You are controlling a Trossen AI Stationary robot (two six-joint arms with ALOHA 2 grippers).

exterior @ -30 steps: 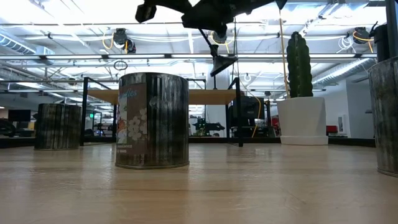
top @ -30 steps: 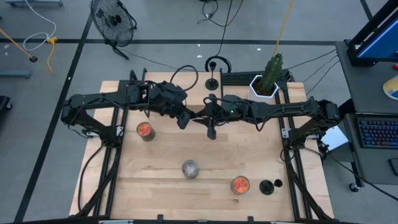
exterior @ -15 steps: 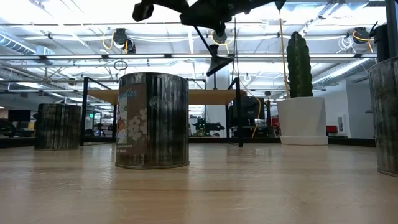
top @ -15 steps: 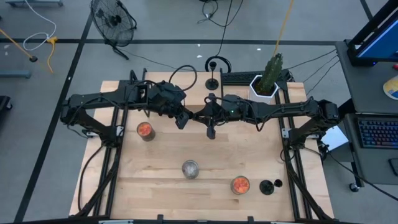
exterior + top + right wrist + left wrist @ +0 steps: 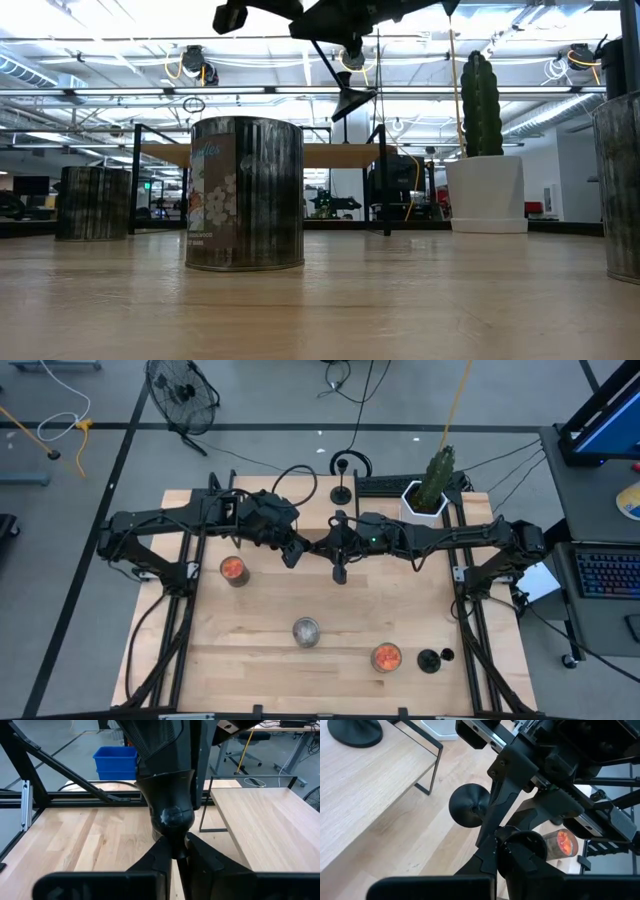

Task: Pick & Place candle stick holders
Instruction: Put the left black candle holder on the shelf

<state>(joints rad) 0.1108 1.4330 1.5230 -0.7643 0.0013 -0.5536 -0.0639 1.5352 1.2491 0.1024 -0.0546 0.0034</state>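
One black candle stick holder (image 5: 345, 85) hangs tilted in the air over the table's middle. Its round base (image 5: 469, 806) is lower and toward the table's right, and its thin stem slants up to the cup end. My left gripper (image 5: 296, 552) and my right gripper (image 5: 326, 550) meet at it, both shut on it. A second holder (image 5: 342, 493) stands on its base at the far edge. A third (image 5: 430, 659) rests at the near right. My left gripper holds the holder's cup end (image 5: 521, 845), coming from the table's left and slanting down. Its own fingers hide the exact hold. The holder is lifted clear, base lowest. My right gripper pinches the thin stem (image 5: 173, 842) between its two fingers. It comes almost level from the table's right, with the fingers across the stem. In the left wrist view one finger (image 5: 496, 800) passes right beside the base. The holder is clear of the table.
Two orange-filled jars (image 5: 232, 569) (image 5: 386, 657) and a silver can (image 5: 306, 631) stand on the wooden table. A cactus in a white pot (image 5: 428, 490) stands at the far right. Bare wood lies between the jars, below the grippers.
The hanging holder's base has swung a little toward the table's left. Both arms have kept their places.
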